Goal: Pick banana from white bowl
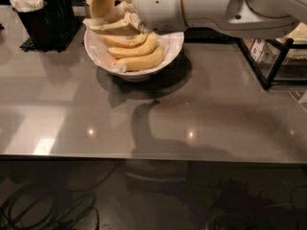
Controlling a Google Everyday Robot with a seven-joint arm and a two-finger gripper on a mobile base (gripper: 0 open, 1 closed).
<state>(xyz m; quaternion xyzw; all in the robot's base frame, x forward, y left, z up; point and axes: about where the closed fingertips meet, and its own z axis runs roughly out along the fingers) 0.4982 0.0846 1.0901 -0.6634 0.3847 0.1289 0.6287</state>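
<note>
The white bowl (175,42), lined with white paper, stands at the back of the grey table and holds several yellow bananas. The top banana (128,41) lies curved across the pile, its left end hidden behind the gripper. A plumper banana (142,61) lies in front of it. My gripper (106,13) hangs over the far-left rim of the bowl, pointing left. Its pale fingers are closed: one finger (100,1) stands up above the bowl, the other lies just over the top banana. A banana is held between them.
A black cutlery holder (45,16) with white packets stands just left of the bowl. A black wire rack (276,63) with boxes stands at the right. My white arm (206,6) spans the back. The table's front edge (153,158) runs across; cables lie on the floor below.
</note>
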